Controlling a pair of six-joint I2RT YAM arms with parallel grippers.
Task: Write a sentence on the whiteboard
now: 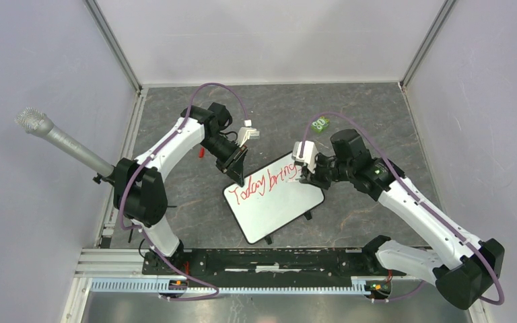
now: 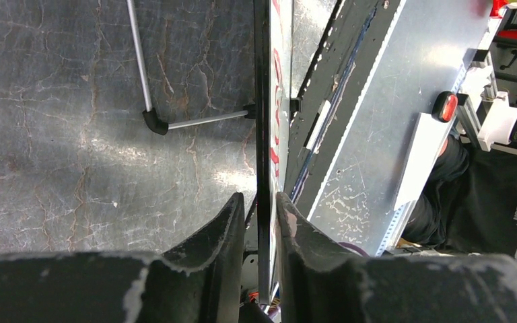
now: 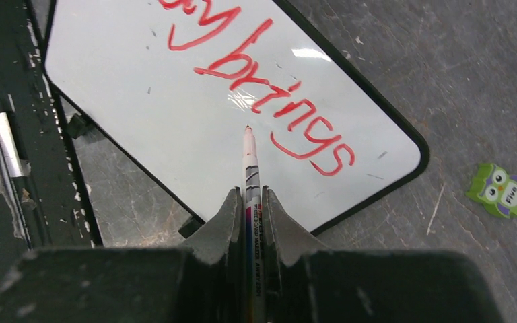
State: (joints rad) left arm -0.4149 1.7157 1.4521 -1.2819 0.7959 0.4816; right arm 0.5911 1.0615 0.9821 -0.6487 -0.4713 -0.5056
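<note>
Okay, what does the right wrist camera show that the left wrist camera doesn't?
Only the right wrist view: the right pincer shut on a marker, tip pointing over the whiteboard face just below the red writing, plus a small green owl on the grey table. Only the left wrist view: the left pincer straddling the board's dark edge, a thin metal rod with a black elbow, and a silver rail. Both: the whiteboard, some red writing, the grey table.
</note>
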